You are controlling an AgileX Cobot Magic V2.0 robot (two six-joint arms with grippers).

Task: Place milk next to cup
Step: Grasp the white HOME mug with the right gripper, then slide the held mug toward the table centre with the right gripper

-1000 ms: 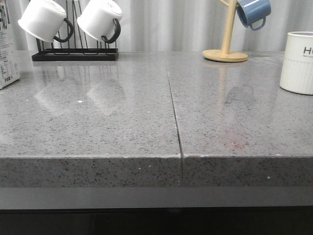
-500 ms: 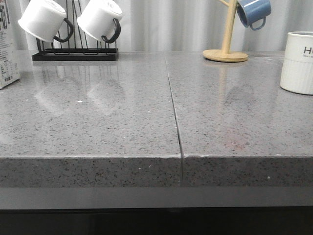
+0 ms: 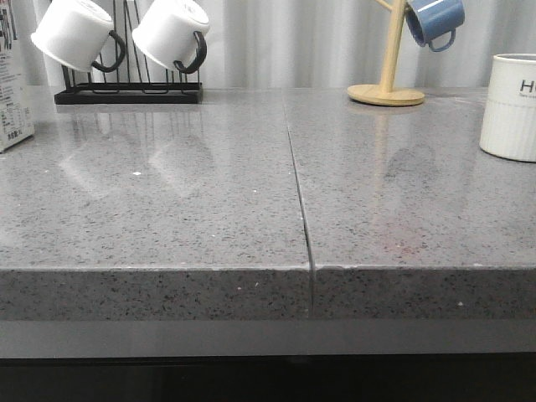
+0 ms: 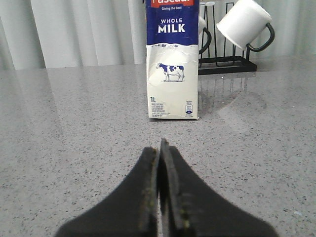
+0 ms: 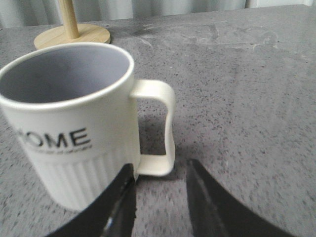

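Note:
The milk (image 4: 173, 64), a tall white carton with a dark blue "WHOLE MILK" band and a cow picture, stands upright at the table's far left (image 3: 12, 88). My left gripper (image 4: 159, 148) is shut with nothing in it, low over the table and a short way in front of the carton. The cup (image 5: 74, 123), cream-white with "HOME" lettering and a ribbed lower half, stands at the far right (image 3: 511, 105). My right gripper (image 5: 161, 169) is open just in front of the cup's handle (image 5: 160, 123), not holding it. Neither gripper shows in the front view.
A black rack (image 3: 126, 90) with two white mugs (image 3: 75, 33) stands at the back left, close behind the milk. A wooden mug tree (image 3: 387, 84) carrying a blue mug (image 3: 434, 21) is at the back right. A seam (image 3: 299, 201) runs down the grey table's middle.

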